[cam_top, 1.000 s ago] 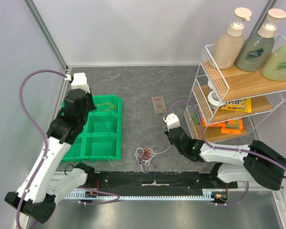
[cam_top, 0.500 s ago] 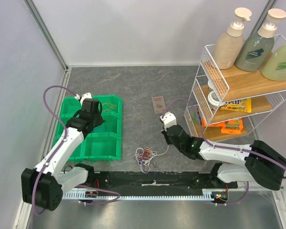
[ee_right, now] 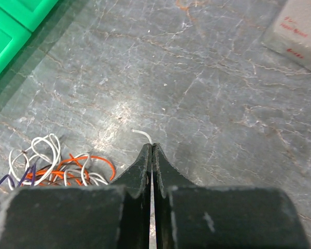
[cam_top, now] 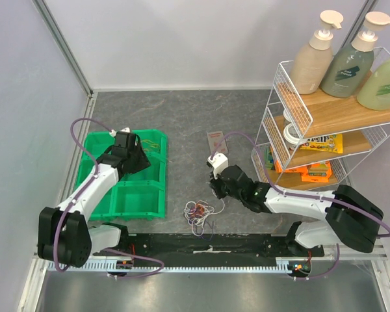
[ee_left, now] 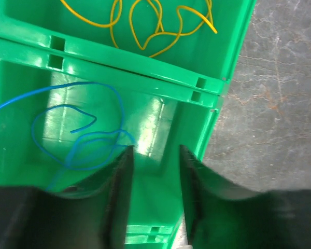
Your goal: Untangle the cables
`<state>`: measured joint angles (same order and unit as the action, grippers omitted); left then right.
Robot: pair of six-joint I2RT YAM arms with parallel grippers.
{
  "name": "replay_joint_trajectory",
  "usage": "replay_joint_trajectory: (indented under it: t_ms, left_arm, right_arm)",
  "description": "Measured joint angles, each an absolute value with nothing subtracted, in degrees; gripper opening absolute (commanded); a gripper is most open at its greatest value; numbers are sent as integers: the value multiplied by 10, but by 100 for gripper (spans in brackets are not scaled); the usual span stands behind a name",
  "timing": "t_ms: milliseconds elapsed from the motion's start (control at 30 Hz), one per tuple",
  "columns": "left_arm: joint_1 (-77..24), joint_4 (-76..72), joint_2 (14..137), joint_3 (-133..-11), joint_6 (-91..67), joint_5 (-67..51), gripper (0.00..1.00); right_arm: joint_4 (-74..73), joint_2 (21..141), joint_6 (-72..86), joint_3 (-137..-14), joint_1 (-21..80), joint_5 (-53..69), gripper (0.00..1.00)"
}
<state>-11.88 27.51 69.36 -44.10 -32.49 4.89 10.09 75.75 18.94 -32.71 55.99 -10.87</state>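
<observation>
Your left gripper (ee_left: 155,150) hangs with its jaws partly apart and nothing between them, low over a compartment of the glossy green plastic bin (ee_left: 145,78). A thin blue cable (ee_left: 120,111) lies looped in that compartment, one loop running up to the left finger; you cannot tell whether it touches. In the compartment above, at the top of the frame, a yellow cable (ee_left: 145,47) lies in loose curls. Your right gripper (ee_right: 152,148) is pressed closed on the white cable (ee_right: 142,134), whose short curved tip pokes out just beyond the fingertips. The remaining cables (ee_right: 57,168) sit as a small knot of white, orange and purple strands at lower left, on the grey, veined, stone-look table (ee_right: 223,129).
</observation>
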Motion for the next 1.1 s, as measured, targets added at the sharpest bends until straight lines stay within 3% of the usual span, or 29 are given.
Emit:
replay_joint_trajectory:
  t_ms: [100,267,433,767,933,1100]
  left_arm:
    - [-115,279,685,-441,-328,17,85]
    - [-114,297,599,-442,-330,-26,91]
    - [-113,328,522,-452,-330,3,96]
    - [-10,378,546,-452,-329,109,56]
    - [-3,388,560,-439,-330,121,45]
    - [-3,414,570,-437,-348,153,44]
  right_arm:
    - [99,762,191,-328,560,-88,14]
    - [94,770,182,-338,562,-38,50]
    - [94,789,167,-350,588,-1,63]
    - [85,829,161,-379,657,-5,63]
    - [85,829,165,-379,657,-20,63]
    - [85,829,165,-379,657,-30,63]
